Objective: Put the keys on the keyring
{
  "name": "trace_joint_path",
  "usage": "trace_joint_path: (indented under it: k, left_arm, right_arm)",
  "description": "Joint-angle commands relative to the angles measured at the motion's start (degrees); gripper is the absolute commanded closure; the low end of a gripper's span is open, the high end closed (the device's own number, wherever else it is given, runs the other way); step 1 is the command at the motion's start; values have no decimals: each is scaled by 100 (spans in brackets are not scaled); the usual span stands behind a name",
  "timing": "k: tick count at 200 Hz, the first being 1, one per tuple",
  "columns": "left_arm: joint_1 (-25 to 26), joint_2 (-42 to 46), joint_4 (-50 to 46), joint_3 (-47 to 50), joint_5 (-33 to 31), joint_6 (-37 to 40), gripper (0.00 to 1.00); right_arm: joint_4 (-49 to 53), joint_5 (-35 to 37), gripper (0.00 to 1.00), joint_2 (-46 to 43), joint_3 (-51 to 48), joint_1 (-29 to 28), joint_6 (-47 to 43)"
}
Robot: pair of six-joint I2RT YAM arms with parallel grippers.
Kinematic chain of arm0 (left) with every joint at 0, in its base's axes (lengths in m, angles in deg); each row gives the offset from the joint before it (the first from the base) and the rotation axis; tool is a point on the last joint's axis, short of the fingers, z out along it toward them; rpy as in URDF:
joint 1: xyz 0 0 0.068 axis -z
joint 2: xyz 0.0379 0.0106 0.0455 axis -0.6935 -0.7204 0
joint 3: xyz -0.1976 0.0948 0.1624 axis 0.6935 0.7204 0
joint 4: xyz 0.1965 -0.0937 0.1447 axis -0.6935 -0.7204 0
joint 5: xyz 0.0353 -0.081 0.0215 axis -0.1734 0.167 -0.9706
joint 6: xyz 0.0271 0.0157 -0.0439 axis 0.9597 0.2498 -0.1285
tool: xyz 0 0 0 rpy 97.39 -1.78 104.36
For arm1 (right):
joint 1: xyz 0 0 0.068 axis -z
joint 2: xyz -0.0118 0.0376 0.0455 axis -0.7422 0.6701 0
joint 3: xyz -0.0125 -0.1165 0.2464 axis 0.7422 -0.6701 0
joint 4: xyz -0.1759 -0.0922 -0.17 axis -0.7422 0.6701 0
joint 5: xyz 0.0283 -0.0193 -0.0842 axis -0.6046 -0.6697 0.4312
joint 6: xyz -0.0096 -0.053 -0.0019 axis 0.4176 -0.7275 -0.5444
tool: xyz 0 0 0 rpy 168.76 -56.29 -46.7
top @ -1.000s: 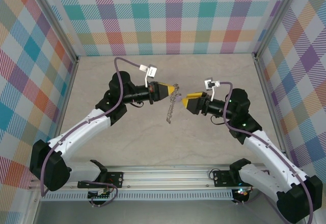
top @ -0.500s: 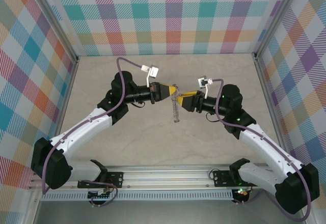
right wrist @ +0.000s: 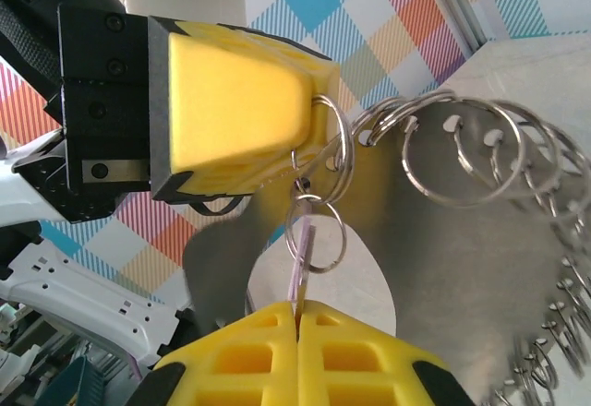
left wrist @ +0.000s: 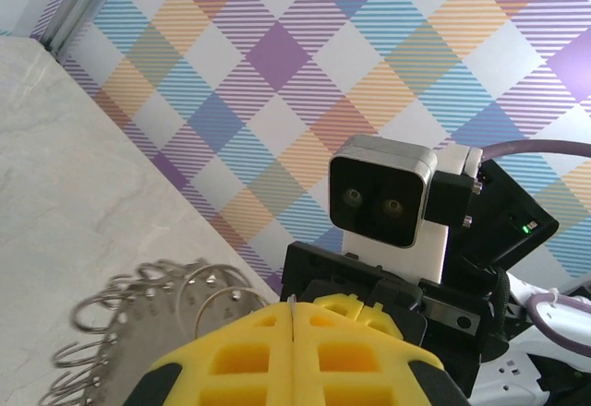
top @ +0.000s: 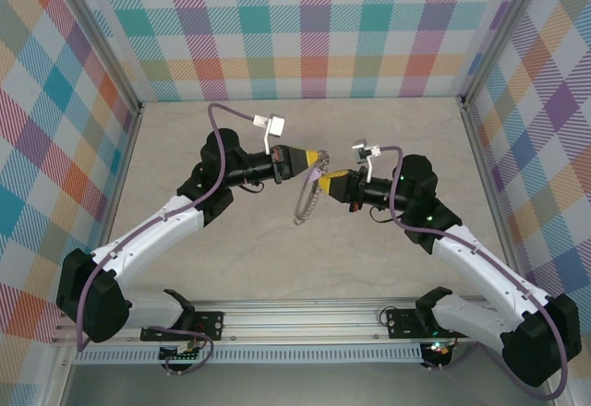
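Observation:
The keyring (top: 305, 201), a thin silvery hoop rimmed with small wire loops (right wrist: 462, 143), hangs above the table between the two arms. My left gripper (top: 317, 160) is shut on its upper edge, and a sliver of metal shows between the yellow fingers (left wrist: 294, 306). The keys, seen edge-on as a pale lilac tag (right wrist: 301, 277), hang by a small split ring (right wrist: 314, 231) from a loop of the keyring. My right gripper (right wrist: 297, 312) is shut on the tag, just below the left gripper's yellow pad (right wrist: 240, 111). In the top view the right gripper (top: 325, 181) almost touches the left one.
The beige table (top: 277, 258) lies below the raised grippers, enclosed by checkered walls (top: 305, 28). A metal rail (top: 295, 318) with both arm bases runs along the near edge. The right wrist's camera housing (left wrist: 383, 194) faces the left wrist closely.
My right gripper has moved left up to the left gripper and gone from open to shut on the keys' tag. The hanging keyring has swung and tilted.

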Motion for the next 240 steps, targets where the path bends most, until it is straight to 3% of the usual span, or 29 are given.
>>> trace_joint_path:
  k: [1, 114, 171, 184, 197, 240]
  left_arm:
    - [64, 143, 523, -51, -167, -170, 100]
    - [81, 277, 845, 195, -261, -372, 100]
    - [81, 316, 920, 349, -377, -407, 100]
    - [81, 339, 948, 373, -417, -434, 100]
    - [81, 356, 975, 387, -472, -449, 100]
    - [81, 379, 1107, 493, -585, -508, 100]
  right_arm:
    - [-202, 39, 100, -12, -20, -64, 11]
    - [-162, 59, 100, 634, 480, -357, 31]
    - [292, 606, 100, 243, 262, -342, -151]
    - [509, 735, 79, 64, 173, -333, -193]
    - [669, 869, 70, -154, 50, -294, -215]
    - [938, 1189, 60, -960, -314, -58, -67]
